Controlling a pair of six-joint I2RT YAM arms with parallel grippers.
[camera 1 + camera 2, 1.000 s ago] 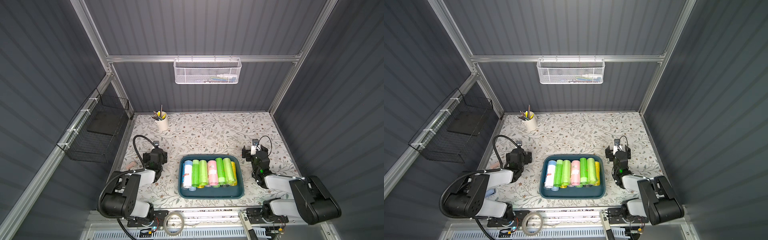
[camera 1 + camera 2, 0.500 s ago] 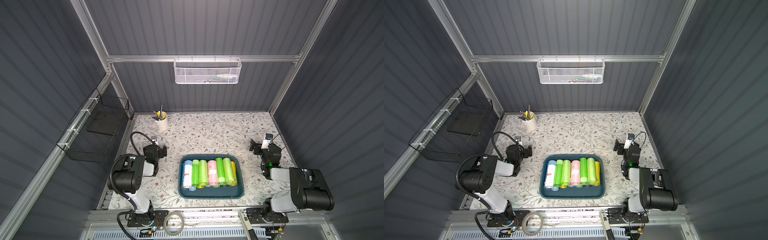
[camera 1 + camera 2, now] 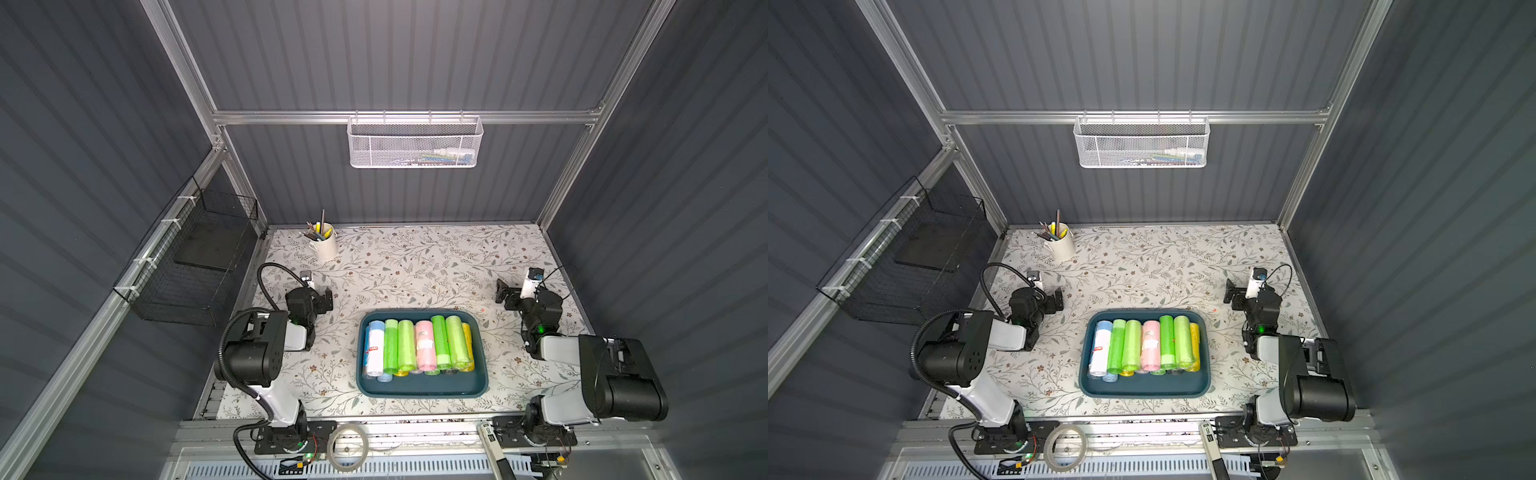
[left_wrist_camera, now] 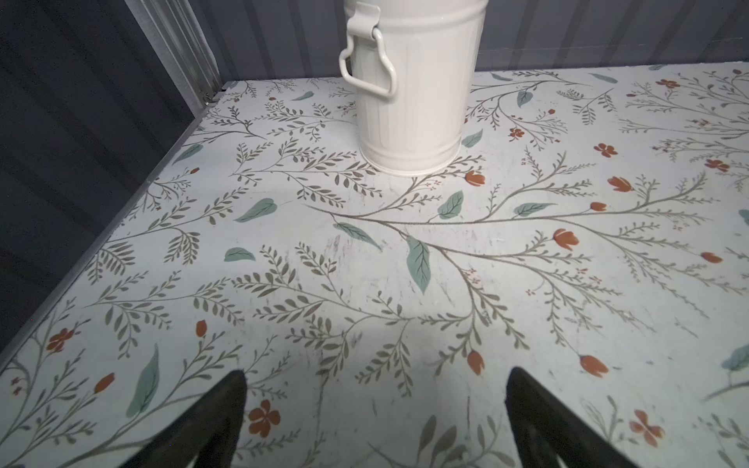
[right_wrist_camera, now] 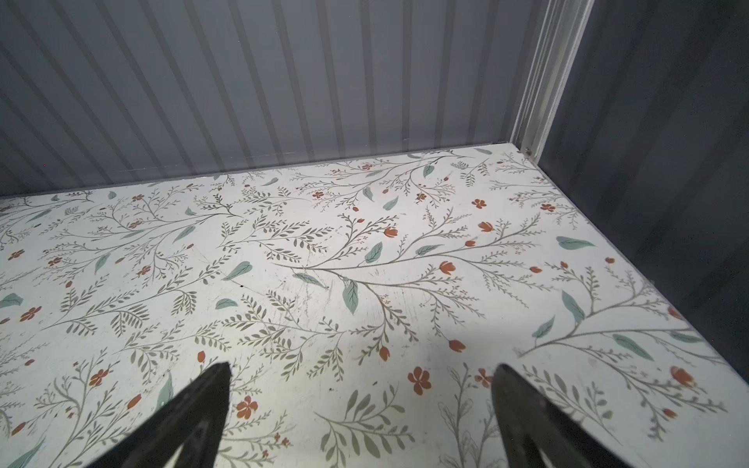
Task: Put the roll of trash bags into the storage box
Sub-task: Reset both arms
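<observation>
Change: a second ago both my arms lay stretched low along the flanks of the storage box (image 3: 422,386). Since then the elbows have folded up over their bases, and my fingers have drawn a little toward 12 o'clock. The box and its load have not shifted.
Meaning: I judge the placing done and this a retreat to rest, as no roll lies loose on the table (image 3: 415,266).
Left gripper (image 4: 375,372): spread wide and empty, with only printed tabletop between the tips. It sits at 9 o'clock of the box, well apart, aimed toward the pail (image 4: 409,93).
Right gripper (image 5: 362,365): just as wide, nothing held. It sits near 2 o'clock of the box, well apart, facing the back wall.
Rolls of trash bags (image 3: 424,345): all inside the box, side by side, long axes running 12 to 6. Pink is mid-row with greens on both sides, blue-and-white at the 9 o'clock end and yellow at the 3 o'clock end. More roll ends peep out beneath at 6 o'clock, probably a lower layer. I cannot tell which roll went in last.
Box: toward 6 o'clock on the table. It is shallow, smooth dark teal plastic with rounded corners and a raised rim, its floor bare along the 6 o'clock side.
Roll feel: thin film wound into soft, faintly glossy cylinders, likely to dent and roll.
Pail: cream ribbed metal with a loop handle, holding pencils, at 11 o'clock.
Table: matte leaf-and-flower print, lightly scuffed.
</observation>
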